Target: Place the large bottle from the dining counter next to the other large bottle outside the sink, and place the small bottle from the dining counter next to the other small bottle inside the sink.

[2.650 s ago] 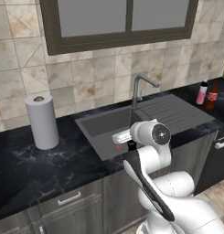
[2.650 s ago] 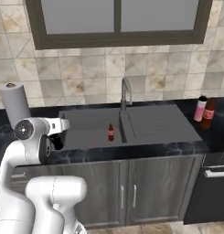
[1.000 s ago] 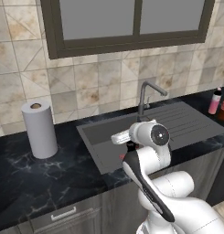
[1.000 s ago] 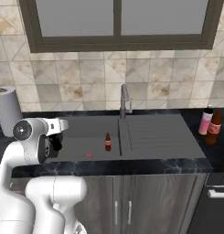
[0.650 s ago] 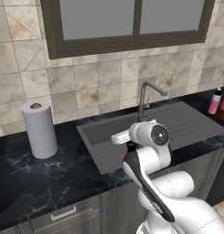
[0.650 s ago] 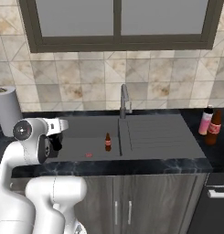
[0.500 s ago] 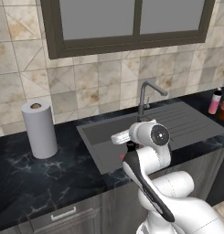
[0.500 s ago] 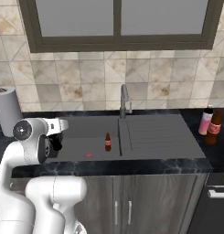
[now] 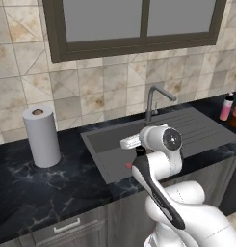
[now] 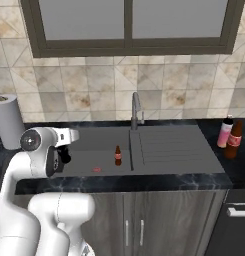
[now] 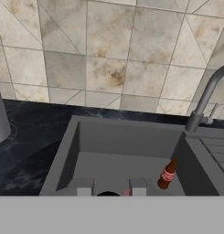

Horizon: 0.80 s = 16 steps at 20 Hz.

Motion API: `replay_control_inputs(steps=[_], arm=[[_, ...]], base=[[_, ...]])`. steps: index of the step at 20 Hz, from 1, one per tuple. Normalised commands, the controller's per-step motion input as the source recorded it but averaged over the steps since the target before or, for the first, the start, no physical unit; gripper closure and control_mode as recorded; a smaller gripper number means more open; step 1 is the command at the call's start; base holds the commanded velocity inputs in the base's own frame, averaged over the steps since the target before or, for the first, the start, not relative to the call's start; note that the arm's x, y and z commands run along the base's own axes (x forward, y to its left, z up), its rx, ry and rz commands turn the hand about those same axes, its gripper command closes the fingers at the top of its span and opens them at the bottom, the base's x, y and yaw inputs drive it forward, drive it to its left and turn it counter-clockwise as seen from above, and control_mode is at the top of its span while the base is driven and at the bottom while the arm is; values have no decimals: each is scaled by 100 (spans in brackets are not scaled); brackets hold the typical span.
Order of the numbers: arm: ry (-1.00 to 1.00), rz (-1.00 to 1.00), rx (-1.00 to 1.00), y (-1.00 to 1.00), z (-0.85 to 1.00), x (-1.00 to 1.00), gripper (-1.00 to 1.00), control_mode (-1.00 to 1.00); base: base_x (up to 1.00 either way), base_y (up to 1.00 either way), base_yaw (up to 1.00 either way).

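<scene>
The small bottle [image 10: 118, 156], brown with a red label, stands upright on the floor of the sink [image 11: 127, 139], close to the basin's right wall and just below the faucet [image 10: 136, 107]. Whether it is the bottle brought from the dining counter or its partner cannot be told. The hand [image 11: 111, 188] hovers over the front left part of the basin with its fingers [image 11: 84, 187] around an object. A dark rounded shape sits low between them and moves along with the hand, so it appears to be held. Next to that shape is a small reddish mark [image 10: 97, 169] on the basin floor, near the front edge and left of the upright bottle. It is too small to identify and may be a second small bottle lying on its side. Further out, on the counter [image 9: 23, 188] beyond the right end of the sink, the large bottle [image 10: 234, 141] stands just beside the other large bottle [image 10: 225, 131], so that half of the task looks complete. A paper towel roll [image 9: 41, 136] stands on the counter left of the sink. To do the sink step well, first confirm that two small bottles sit close together inside the basin. If one is lying down, approach from above along its narrow width. Lift only enough to clear the floor. Avoid sweeping toward the upright bottle, which would tip easily. Withdraw straight up, clear of the faucet.
</scene>
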Motion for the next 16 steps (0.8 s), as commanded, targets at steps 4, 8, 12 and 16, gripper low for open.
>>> replay_control_inputs(steps=[4,8,12,16], arm=[[0,0,3,-28,-6,20,100,-100],[0,0,0,-4,-17,20,100,-100],[0,0,0,0,-22,24,100,-100],[-1,0,0,0,-24,15,100,-100]], base=[[0,0,0],[0,0,0],[0,0,0],[0,0,0]])
